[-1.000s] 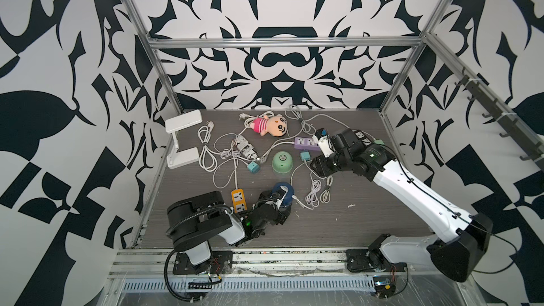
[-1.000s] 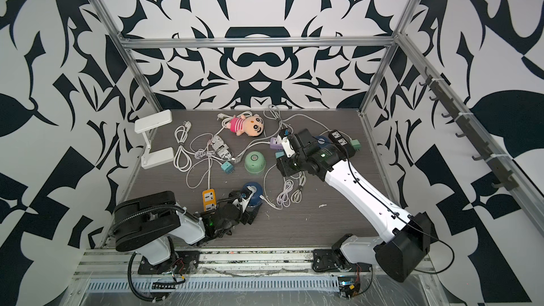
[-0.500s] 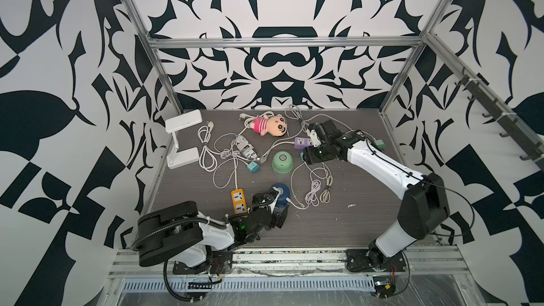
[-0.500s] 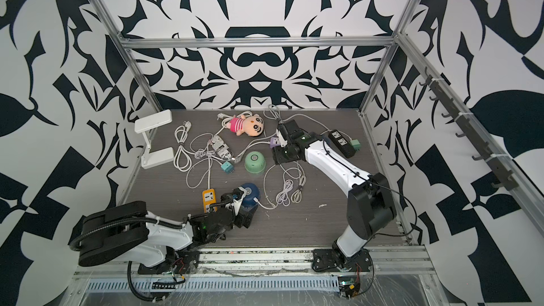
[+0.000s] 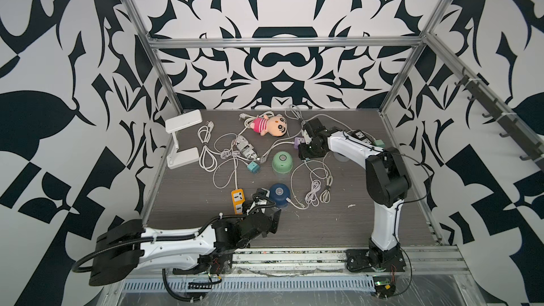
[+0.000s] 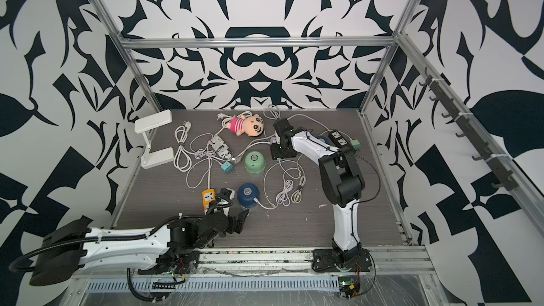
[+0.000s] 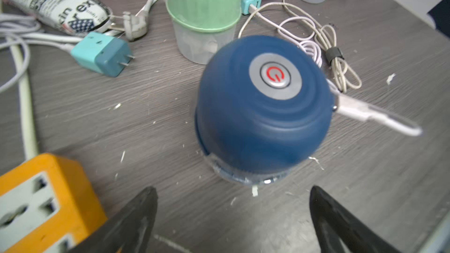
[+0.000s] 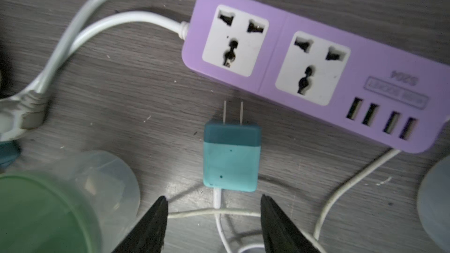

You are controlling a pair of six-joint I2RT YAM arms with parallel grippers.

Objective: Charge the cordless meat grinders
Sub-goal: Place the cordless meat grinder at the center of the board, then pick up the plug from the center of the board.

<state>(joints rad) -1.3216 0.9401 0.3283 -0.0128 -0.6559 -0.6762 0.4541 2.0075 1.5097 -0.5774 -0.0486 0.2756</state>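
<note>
The left gripper (image 7: pixel 232 188) is held apart, dark blue domed plastic grinder (image 7: pixel 263 118) just ahead; right gripper (image 8: pixel 213 197) likewise apart, teal block adapter (image 8: pixel 231 159) just ahead

We set the mint green dome-topped grinder (image 5: pixel 282 162), with its round silver button and clear plastic cup base, at the centre of our clock; it stands upright. Near it at 6 o'clock stands a dark blue dome-topped grinder (image 5: pixel 279 194), also upright. Its button symbol glows red, and a white cable plug (image 7: pixel 365 115) sits in its side. At 3 o'clock we glimpse a second dark blue grinder (image 6: pixel 323 139), mostly hidden.
</note>
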